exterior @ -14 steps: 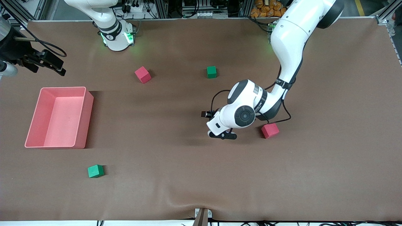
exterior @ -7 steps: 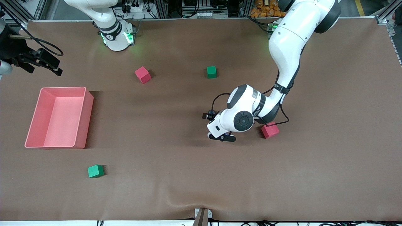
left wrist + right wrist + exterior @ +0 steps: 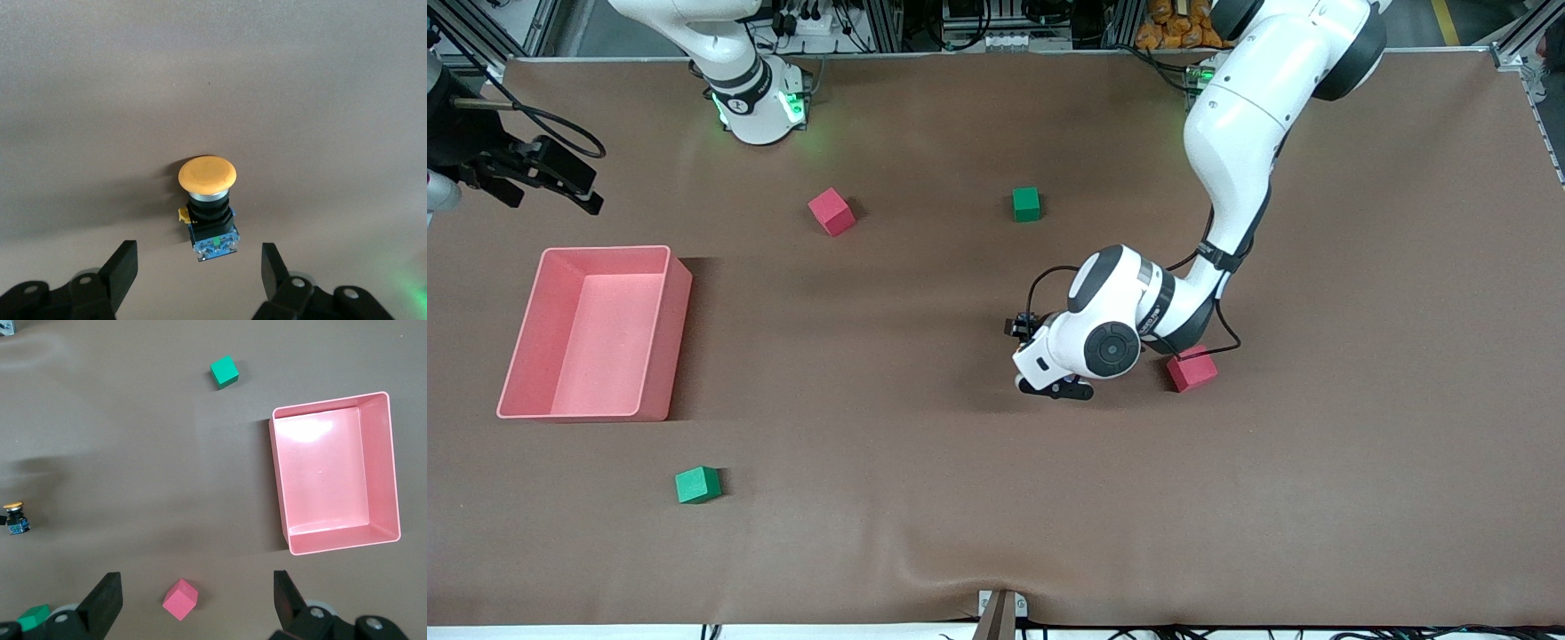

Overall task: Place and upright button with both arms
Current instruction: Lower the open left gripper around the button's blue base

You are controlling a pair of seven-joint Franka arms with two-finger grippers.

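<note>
The button (image 3: 208,200) lies on its side on the brown table, orange cap pointing away from my left gripper (image 3: 199,267). That gripper is open. Its black fingertips (image 3: 125,261) stand on either side of the button's blue base without touching it. In the front view the left gripper (image 3: 1056,388) is low over the middle of the table and the white hand hides the button. The right wrist view shows the button (image 3: 15,517) small at its edge. My right gripper (image 3: 569,182) hangs open and empty high over the right arm's end of the table.
A red cube (image 3: 1192,371) sits close beside the left wrist. Another red cube (image 3: 831,212) and a green cube (image 3: 1026,204) lie nearer the bases. A pink bin (image 3: 605,250) stands at the right arm's end, with a green cube (image 3: 697,484) nearer the front camera.
The left gripper's fingers have drawn closer together around the button, and the left hand has shifted slightly. The right gripper has drifted a little toward the table's end.
</note>
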